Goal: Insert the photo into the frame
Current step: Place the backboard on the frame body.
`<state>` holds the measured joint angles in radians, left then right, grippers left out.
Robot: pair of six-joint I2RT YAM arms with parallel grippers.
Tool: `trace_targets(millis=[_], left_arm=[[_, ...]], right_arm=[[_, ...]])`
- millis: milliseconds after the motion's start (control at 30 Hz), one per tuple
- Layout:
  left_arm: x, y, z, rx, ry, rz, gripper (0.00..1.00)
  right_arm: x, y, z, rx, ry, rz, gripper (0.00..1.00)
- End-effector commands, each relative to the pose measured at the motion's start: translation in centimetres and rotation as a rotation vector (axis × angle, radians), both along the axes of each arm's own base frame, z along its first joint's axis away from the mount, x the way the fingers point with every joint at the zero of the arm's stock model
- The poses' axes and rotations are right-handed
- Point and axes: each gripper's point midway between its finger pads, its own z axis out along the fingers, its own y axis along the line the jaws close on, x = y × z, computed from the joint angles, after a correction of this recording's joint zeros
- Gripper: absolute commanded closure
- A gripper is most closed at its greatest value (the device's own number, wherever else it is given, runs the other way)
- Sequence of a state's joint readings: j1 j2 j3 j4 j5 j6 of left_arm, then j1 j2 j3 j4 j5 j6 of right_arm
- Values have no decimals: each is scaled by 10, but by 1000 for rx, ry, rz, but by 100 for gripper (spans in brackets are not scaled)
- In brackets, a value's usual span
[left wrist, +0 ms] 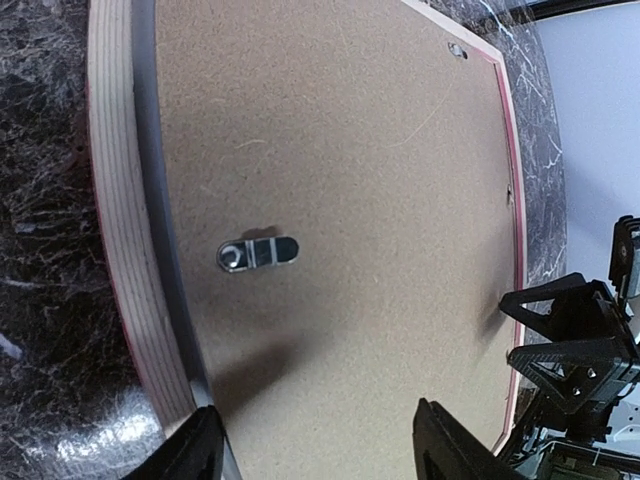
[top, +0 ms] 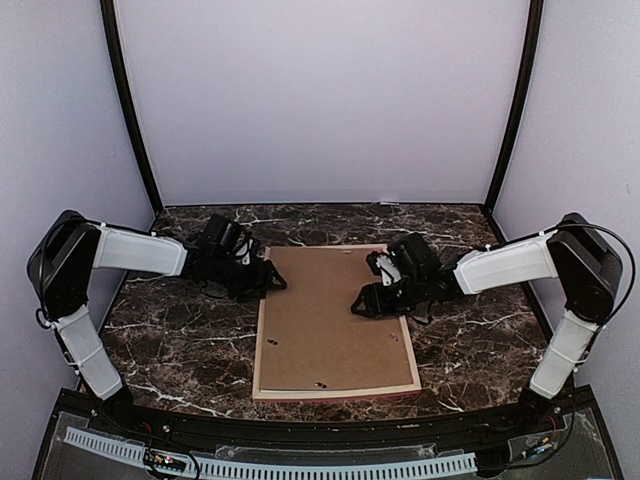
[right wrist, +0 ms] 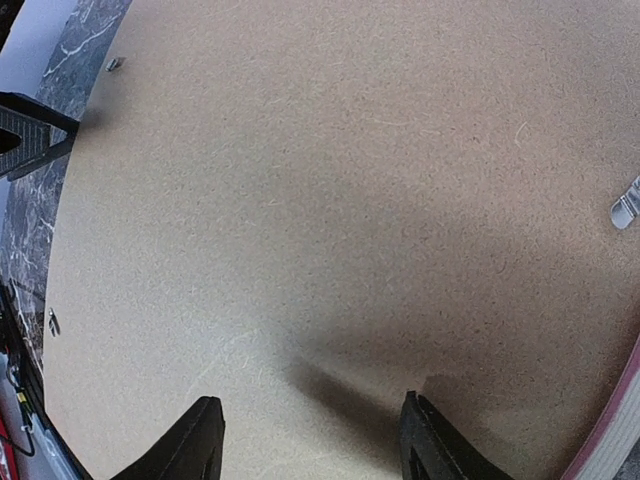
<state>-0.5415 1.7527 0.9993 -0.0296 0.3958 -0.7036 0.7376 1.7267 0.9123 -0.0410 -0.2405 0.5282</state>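
Status: the frame (top: 335, 392) lies flat and back-up on the marble table (top: 180, 340), directly below and between my two grippers, with the brown backing panel (top: 320, 330) sitting in its recess. Left gripper (top: 268, 281): jaws spread, nothing pinched. It sits low at the frame's left rail, near the far corner. In the wrist view my outer finger is on the seam where the pale moulding meets the panel and my inner finger is over bare hardboard. Can't tell if either one is actually touching. A metal turn clip (left wrist: 258, 252) lies just ahead of those fingers, flat on the panel, close to the rail. Right gripper (top: 362, 305): jaws also spread, holding nothing, over the panel's right part just inside the right rail. Both its fingers are above plain hardboard and cast a shadow right beneath them; contact is unclear there too. A second clip (right wrist: 625, 205) is off to that gripper's right, by the pink edge of the moulding. The grippers face each other across the panel, well apart, and each one's tip shows in the other's wrist camera.
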Motion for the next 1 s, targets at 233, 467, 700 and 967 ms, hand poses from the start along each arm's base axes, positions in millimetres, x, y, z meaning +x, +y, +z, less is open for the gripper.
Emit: trace_targets(millis=[233, 467, 700, 967], left_arm=[[10, 16, 46, 101, -152, -5, 31], [13, 42, 66, 240, -228, 19, 29], [14, 82, 93, 409, -348, 92, 23], [10, 114, 122, 538, -439, 143, 1]], right_arm=[[-7, -13, -15, -61, 34, -12, 39], [-2, -14, 8, -54, -17, -18, 37], [9, -27, 46, -62, -123, -63, 33], [21, -55, 58, -113, -163, -132, 32]])
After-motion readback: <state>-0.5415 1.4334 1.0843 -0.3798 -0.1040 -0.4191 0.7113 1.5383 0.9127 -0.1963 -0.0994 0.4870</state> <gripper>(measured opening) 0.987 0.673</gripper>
